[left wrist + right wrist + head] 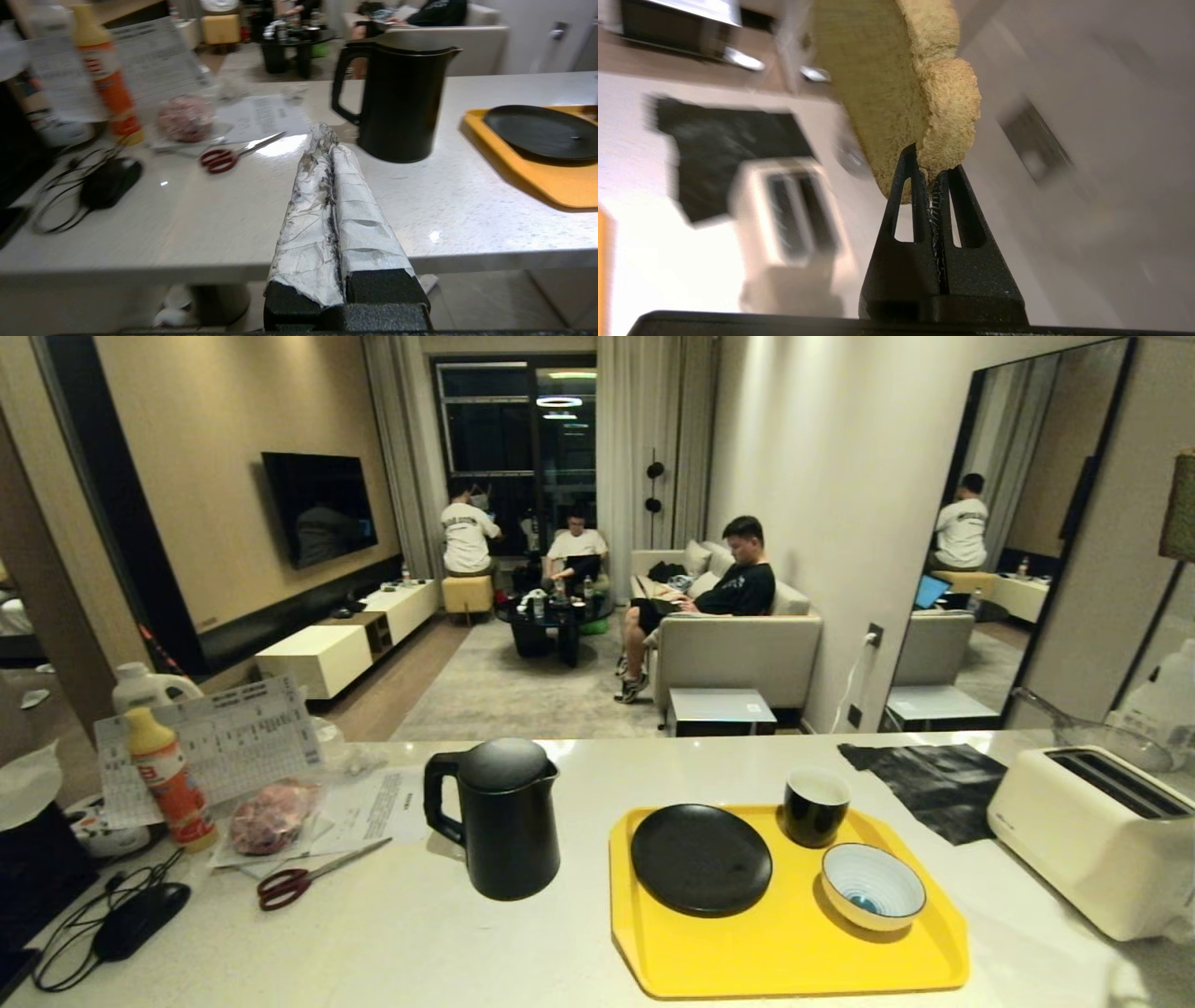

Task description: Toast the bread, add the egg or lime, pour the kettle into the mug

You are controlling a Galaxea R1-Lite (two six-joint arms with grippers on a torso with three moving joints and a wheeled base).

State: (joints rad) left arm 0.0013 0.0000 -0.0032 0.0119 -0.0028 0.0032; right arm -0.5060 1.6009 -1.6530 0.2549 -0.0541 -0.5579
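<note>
The right claw (934, 179) is pinching the bread (896, 88) by its crust edge, toaster (794, 224) at seven o'clock; the slice may be tearing loose. The left claw (327, 140) is sitting clenched, empty.

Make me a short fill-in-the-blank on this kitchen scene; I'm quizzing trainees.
1. The right gripper is shut on the ____.
2. The mug stands on the yellow ____.
3. The toaster slots are ____.
4. The red-handled ____ lie left of the kettle.

Missing: bread; tray; empty; scissors
</note>
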